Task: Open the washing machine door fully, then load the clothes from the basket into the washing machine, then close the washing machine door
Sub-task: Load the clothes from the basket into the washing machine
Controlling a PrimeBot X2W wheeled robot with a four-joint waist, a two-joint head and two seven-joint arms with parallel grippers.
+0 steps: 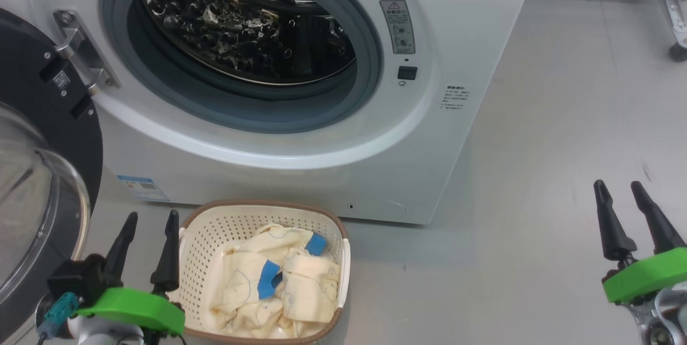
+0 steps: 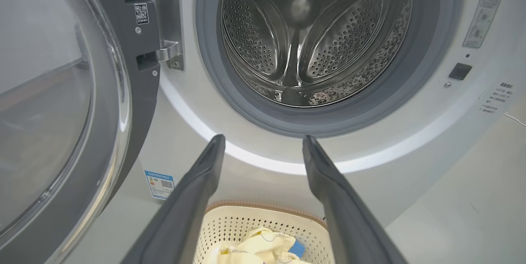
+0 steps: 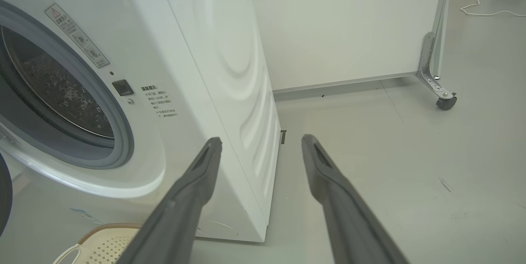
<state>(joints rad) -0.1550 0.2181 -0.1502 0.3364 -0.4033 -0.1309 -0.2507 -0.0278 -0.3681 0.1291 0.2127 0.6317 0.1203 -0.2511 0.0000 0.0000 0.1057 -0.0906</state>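
— Listing hazards first: what stands where?
— Item one, the clothes (image 1: 273,286): pale yellow heap, lower centre of the frame, lying in the basket (image 1: 214,227), which sits on the floor just before the washing machine (image 1: 429,136). Item two, the washing machine door (image 1: 43,184): standing open at far left; drum (image 1: 241,28) empty as far as it shows. Left gripper (image 1: 152,214): fingers spread, nothing between them, lower left, just beside the basket rim. Right gripper (image 1: 617,184): likewise spread and bare, lower right, well apart from everything.
— Risks?
— A shallow pinch likely lifts one garment and misses the others, or drags the light basket along. Cloth trailing over the grey gasket (image 1: 241,106) would probably jam the door at closing. The left arm works near the open door; a nudge could swing it back.
— Surface and room?
— Floor (image 1: 563,119): smooth pale grey, lightly scuffed, likely slippery under the basket. White partition (image 3: 349,30) on a castor (image 3: 446,103), upper right; loose white cable (image 3: 472,9) on the floor beyond.
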